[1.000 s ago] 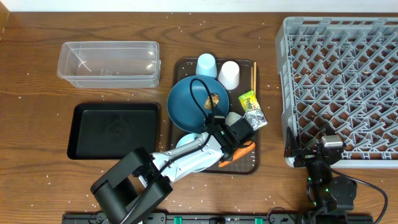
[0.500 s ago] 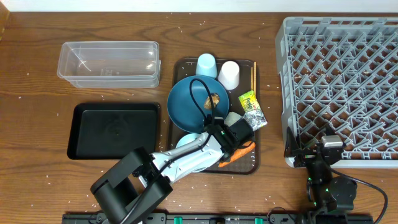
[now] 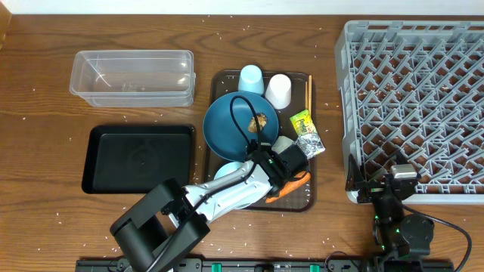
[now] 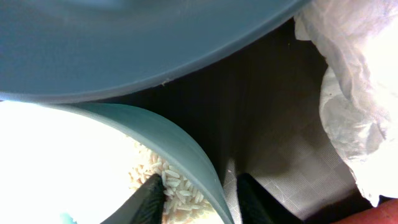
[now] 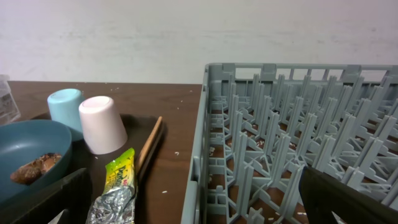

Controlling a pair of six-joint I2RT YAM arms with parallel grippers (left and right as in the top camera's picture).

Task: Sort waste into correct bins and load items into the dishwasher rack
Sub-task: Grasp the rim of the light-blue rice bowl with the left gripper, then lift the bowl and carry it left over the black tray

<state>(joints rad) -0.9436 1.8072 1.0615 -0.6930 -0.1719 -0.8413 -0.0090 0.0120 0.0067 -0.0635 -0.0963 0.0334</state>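
No legible writing in any view.
The yellow-green snack wrapper (image 5: 118, 173) carries dark printed marks along its face. In the right wrist view they are too small and blurred to read as letters, and from overhead they are only specks. The silver wrapper (image 5: 111, 205) touching its end shows crinkled foil with nothing readable.

A dark-blue plate (image 3: 231, 132) lies flat on the brown tray (image 3: 306, 198), a brown food lump (image 3: 262, 119) on it. Behind it stand a pale-blue cup (image 3: 251, 79) and a white cup (image 3: 278, 91), mouths down, with chopsticks (image 3: 308, 92) alongside. A yellow-green wrapper (image 3: 302, 121), a silver wrapper (image 3: 311, 143), a crumpled tissue (image 3: 283, 143) and a carrot (image 3: 300, 180) lie to the plate's right. A pale-blue bowl (image 3: 225, 172) holds rice (image 4: 177, 186). The clear tub (image 3: 132, 53) and black tray (image 3: 140, 159) sit left, the grey rack (image 3: 344, 113) right.
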